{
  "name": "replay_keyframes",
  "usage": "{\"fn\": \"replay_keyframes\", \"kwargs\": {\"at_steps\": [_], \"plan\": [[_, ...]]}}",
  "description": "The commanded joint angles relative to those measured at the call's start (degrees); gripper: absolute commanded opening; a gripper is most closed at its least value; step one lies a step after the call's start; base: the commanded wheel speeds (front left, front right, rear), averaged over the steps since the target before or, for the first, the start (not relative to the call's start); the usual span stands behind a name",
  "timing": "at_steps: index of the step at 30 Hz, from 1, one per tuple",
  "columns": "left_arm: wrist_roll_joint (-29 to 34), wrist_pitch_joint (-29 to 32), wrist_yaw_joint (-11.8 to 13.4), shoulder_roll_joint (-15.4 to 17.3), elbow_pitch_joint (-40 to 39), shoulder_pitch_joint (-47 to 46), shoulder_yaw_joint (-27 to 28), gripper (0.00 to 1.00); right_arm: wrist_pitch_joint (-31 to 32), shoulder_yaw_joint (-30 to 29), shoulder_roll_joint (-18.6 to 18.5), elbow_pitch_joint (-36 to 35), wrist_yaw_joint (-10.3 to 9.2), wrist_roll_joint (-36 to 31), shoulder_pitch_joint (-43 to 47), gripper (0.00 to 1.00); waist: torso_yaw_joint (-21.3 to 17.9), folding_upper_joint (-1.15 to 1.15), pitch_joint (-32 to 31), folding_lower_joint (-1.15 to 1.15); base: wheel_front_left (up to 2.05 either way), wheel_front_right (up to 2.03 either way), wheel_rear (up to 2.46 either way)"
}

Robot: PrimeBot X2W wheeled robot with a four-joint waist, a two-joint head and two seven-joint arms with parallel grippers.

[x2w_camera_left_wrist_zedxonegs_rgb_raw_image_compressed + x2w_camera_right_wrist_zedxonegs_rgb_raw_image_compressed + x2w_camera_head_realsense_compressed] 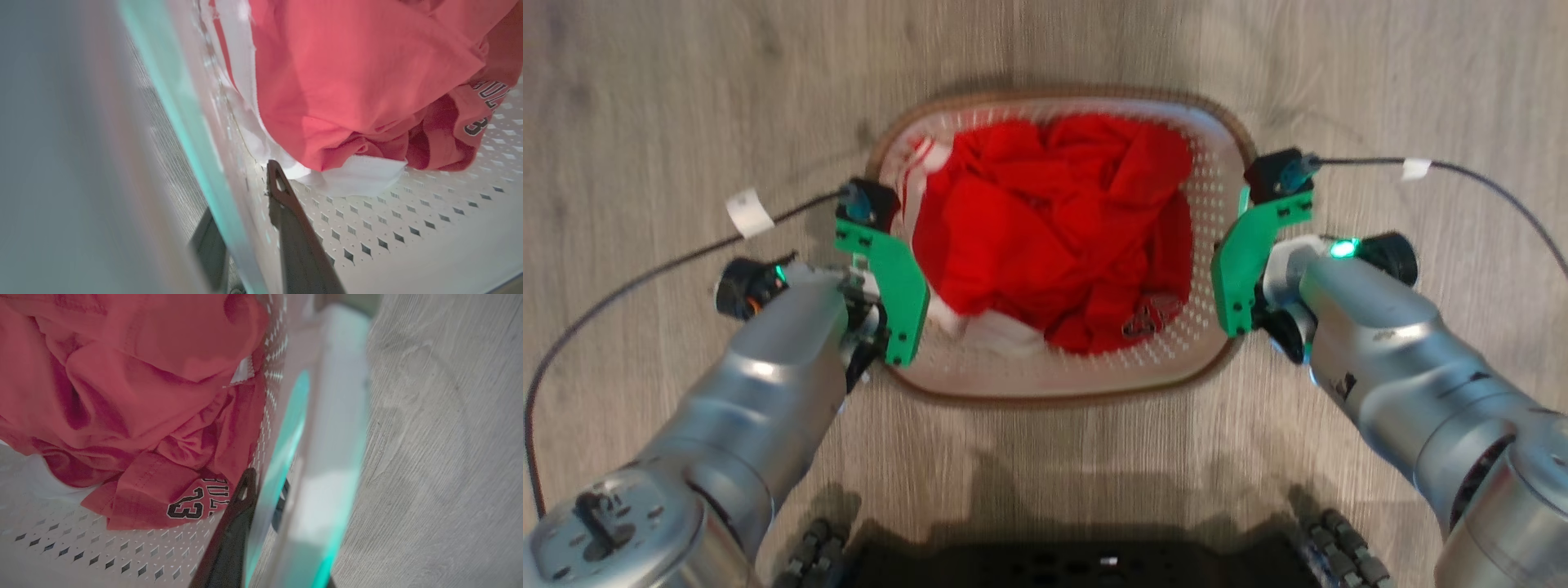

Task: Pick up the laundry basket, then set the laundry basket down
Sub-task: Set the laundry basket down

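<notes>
Over wood floor point(645, 98), 1 laundry basket point(1045, 377)

We see the laundry basket point(1111, 363) as smooth perforated plastic with a brown woven-look rim, the red garment point(1054, 229) as soft matt cloth, the floor point(645, 98) as matt wood-grain, and the forearms point(768, 384) as satiny silver metal.

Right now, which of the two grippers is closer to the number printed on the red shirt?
The right gripper: the black 23 on the red shirt lies beside its inner finger. The left gripper is across the laundry basket.
</notes>
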Motion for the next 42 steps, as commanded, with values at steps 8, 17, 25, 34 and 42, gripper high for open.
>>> {"fn": "replay_keyframes", "kwargs": {"at_steps": [8,17,25,34,42], "plan": [[1.56,-3.35,-0.28,-0.49,-1.34,-3.84,-0.11,0.00,-3.57,0.40,0.38,0.42,0.33,-1.52,-2.21,0.00,-0.41,-0.01,7.84,-0.02,0.00,0.00,0.00],[1.81,-4.72,0.41,-0.49,-2.06,-5.08,-0.24,0.00,-4.94,-0.03,0.87,0.87,0.33,-1.14,-2.84,0.00,-0.59,-0.01,9.81,-0.02,0.00,0.00,0.00],[2.50,-5.72,1.62,-0.50,-2.82,-5.63,-0.35,0.00,-5.80,-0.19,1.04,1.06,0.33,-1.14,-3.10,0.00,-0.70,-0.01,10.70,-0.02,0.00,0.00,0.00],[2.87,-6.50,2.35,-0.50,-2.73,-6.57,-0.44,0.00,-6.64,-0.13,1.20,1.15,0.33,-1.67,-3.84,0.00,-0.68,-0.01,11.76,-0.02,0.00,0.00,0.00],[3.02,-8.28,4.95,-0.50,-2.52,-7.31,-0.48,1.00,-6.36,-0.84,1.22,1.18,0.33,-1.27,-3.77,1.00,-0.18,-0.01,12.05,-0.02,0.00,0.00,0.00]]}}
